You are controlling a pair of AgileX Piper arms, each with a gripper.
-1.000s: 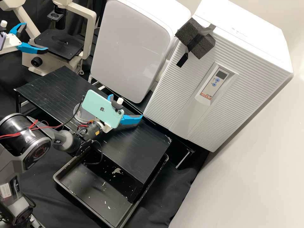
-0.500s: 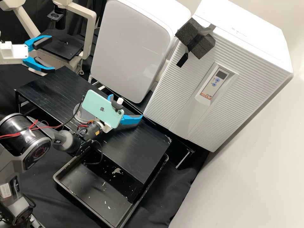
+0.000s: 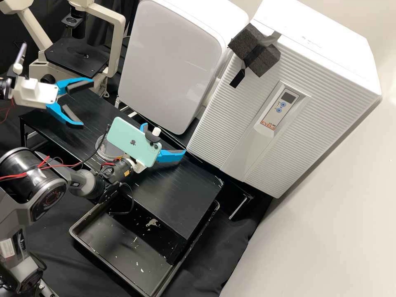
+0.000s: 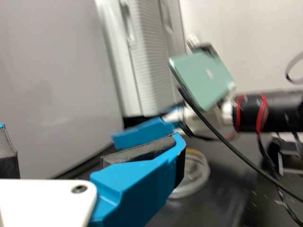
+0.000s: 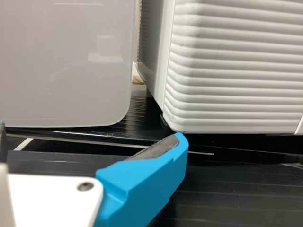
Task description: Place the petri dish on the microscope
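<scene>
Left pincer (image 3: 87,103), white with bright blue fingers, hangs spread wide near the cream-and-black microscope (image 3: 76,57), while the right pincer (image 3: 165,139) gapes too, a mint-green phone (image 3: 128,138) mounted at its wrist. The clear round petri dish (image 3: 106,152) sits on the black slatted desk (image 3: 177,198) (partly hidden by that phone, from where I stand).

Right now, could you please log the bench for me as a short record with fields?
petri dish: on the black stand, not on the microscope
left gripper: open, above the stand's end near the microscope
right gripper: open, above the stand
phone: mint green, mounted on the right arm
tray: black, partly under the stand
</scene>
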